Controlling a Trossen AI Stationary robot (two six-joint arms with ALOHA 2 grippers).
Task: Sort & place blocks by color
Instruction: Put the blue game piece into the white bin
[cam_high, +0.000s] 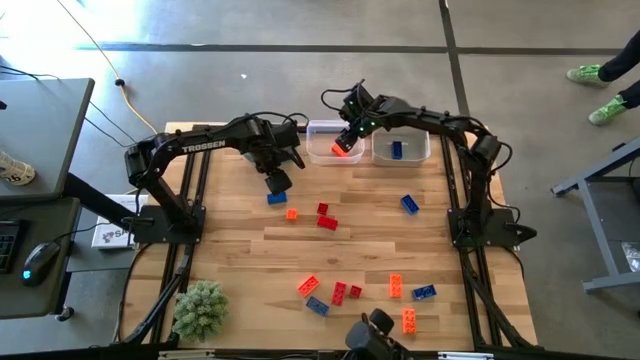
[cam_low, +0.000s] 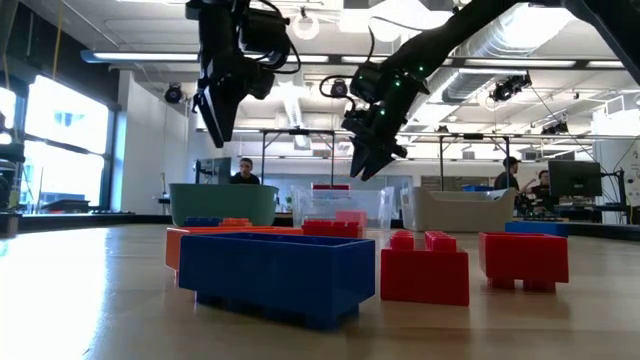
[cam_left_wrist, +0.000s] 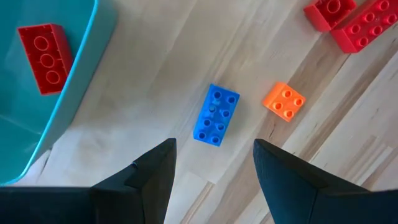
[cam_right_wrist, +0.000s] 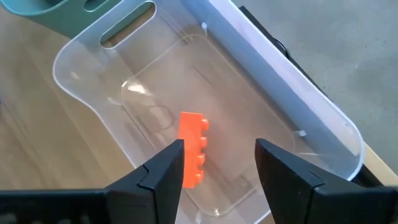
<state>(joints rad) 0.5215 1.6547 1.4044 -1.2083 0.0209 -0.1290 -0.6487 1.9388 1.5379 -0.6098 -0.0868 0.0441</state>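
Sorting looks barely begun: my right end effector (cam_right_wrist: 217, 163) hangs spread and empty over the clear plastic bin (cam_right_wrist: 323, 124) holding one orange studded brick (cam_right_wrist: 193, 148), my left end effector (cam_left_wrist: 214, 165) spread above a blue studded brick (cam_left_wrist: 216, 115), most bricks loose on the wooden counter (cam_high: 240, 260).

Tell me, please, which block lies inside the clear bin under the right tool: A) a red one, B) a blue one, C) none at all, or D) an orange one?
D: the right wrist view shows one orange block lying in the clear bin, just beyond the open right tool.
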